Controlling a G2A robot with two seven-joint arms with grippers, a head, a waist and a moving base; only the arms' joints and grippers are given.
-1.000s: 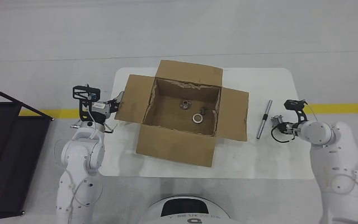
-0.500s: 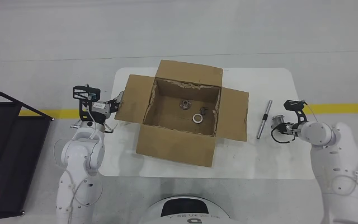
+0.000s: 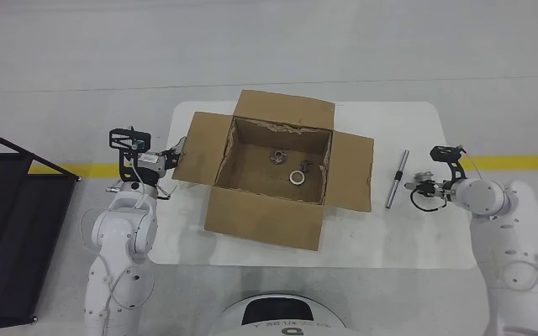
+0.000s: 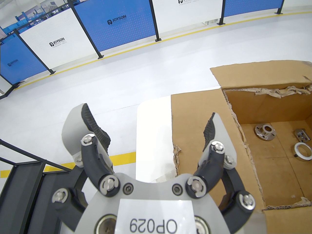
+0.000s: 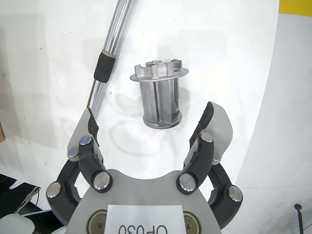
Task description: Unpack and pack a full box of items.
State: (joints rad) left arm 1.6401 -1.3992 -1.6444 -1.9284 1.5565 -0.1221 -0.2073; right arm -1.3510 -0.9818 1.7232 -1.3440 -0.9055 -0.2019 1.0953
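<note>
My right gripper (image 5: 150,112) hangs over the white table (image 5: 219,37) with its jaws spread wide. The ribbed metal cylinder (image 5: 159,96) rests on the table just beyond the fingertips, in line with the gap, and neither pad touches it. A metal rod (image 5: 114,27) lies just beside it. My left gripper (image 4: 148,110), also wide and holding nothing, sits by the open cardboard box (image 4: 268,113) at its side flap. A flange (image 4: 265,131), a ring (image 4: 302,151) and a small block (image 4: 301,135) lie on the box floor.
</note>
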